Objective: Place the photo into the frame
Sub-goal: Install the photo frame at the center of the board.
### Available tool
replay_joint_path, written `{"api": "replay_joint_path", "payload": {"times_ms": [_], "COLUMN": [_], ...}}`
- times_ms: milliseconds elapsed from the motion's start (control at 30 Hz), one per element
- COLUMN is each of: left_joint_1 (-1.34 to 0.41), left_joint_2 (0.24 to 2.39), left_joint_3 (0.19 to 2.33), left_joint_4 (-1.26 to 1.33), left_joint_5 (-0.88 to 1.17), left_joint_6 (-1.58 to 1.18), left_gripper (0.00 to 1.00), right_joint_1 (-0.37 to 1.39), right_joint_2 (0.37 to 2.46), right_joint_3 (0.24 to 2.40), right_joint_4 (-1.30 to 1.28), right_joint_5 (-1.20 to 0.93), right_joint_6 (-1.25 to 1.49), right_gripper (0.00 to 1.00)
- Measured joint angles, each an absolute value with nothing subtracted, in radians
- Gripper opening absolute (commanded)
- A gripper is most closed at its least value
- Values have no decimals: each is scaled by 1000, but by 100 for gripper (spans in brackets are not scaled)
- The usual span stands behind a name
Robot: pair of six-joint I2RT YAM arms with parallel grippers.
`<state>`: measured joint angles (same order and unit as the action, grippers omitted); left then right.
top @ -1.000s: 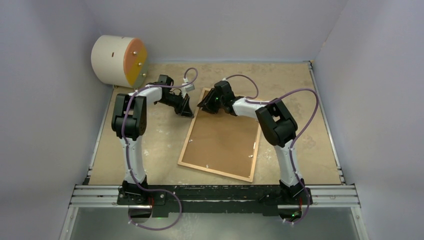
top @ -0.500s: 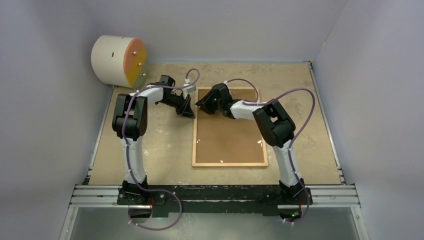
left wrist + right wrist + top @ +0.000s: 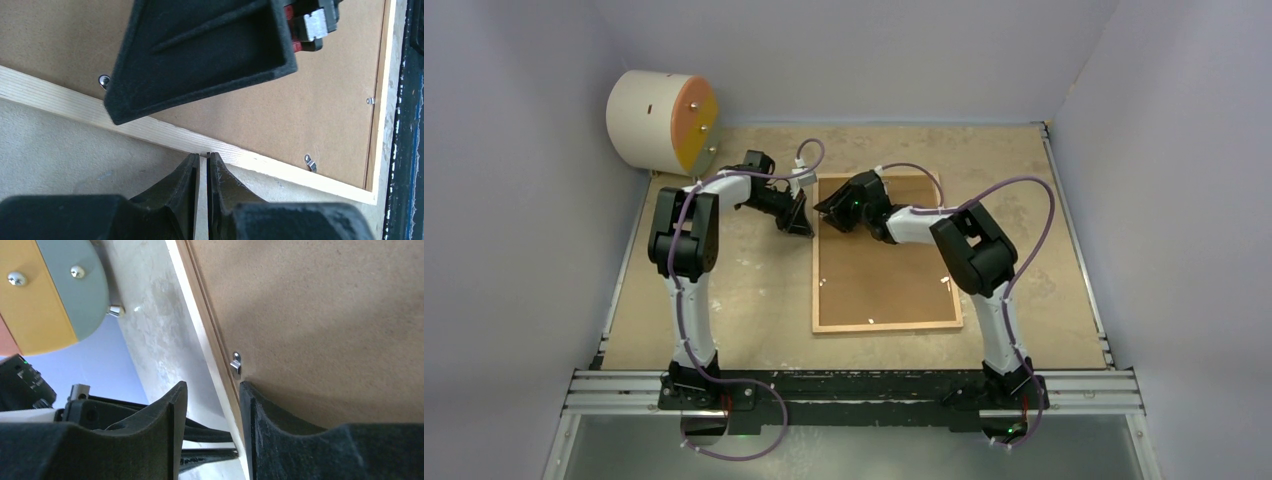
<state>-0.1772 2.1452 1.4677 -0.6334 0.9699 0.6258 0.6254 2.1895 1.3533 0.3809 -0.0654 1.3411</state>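
The frame lies face down on the table, its brown fibreboard backing up under small metal clips. The photo is hidden. My right gripper is at the frame's far left corner. It is open and straddles the left wooden rail, with one finger over the backing and the other over the table. My left gripper sits on the table just left of that rail. It is shut, empty, and its tips touch the rail's outer edge.
A cream cylinder with an orange face stands at the far left corner of the table. Grey walls close in on three sides. A black metal rail carrying the arm bases runs along the near edge.
The frame has swung from skewed to square with the table, its near end moving right, while the right gripper stayed at its far left corner. The right jaws have widened a little. The left arm barely moved.
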Motion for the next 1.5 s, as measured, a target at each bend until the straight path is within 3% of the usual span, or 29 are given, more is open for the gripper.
{"api": "replay_joint_path", "payload": {"times_ms": [600,1500], "left_joint_1": [-178,-182], "left_joint_2": [2144,2141], "left_joint_3": [1468,1467], "left_joint_4": [-635,-636], "left_joint_5": [968,961], "left_joint_6": [632,632], "left_gripper": [13,13], "right_joint_1": [609,634], "right_joint_2": [2212,2182], "right_joint_3": [1419,1346], "right_joint_4": [326,367], "right_joint_5": [-70,-35], "right_joint_6": [1224,1383], "right_gripper": [44,47]}}
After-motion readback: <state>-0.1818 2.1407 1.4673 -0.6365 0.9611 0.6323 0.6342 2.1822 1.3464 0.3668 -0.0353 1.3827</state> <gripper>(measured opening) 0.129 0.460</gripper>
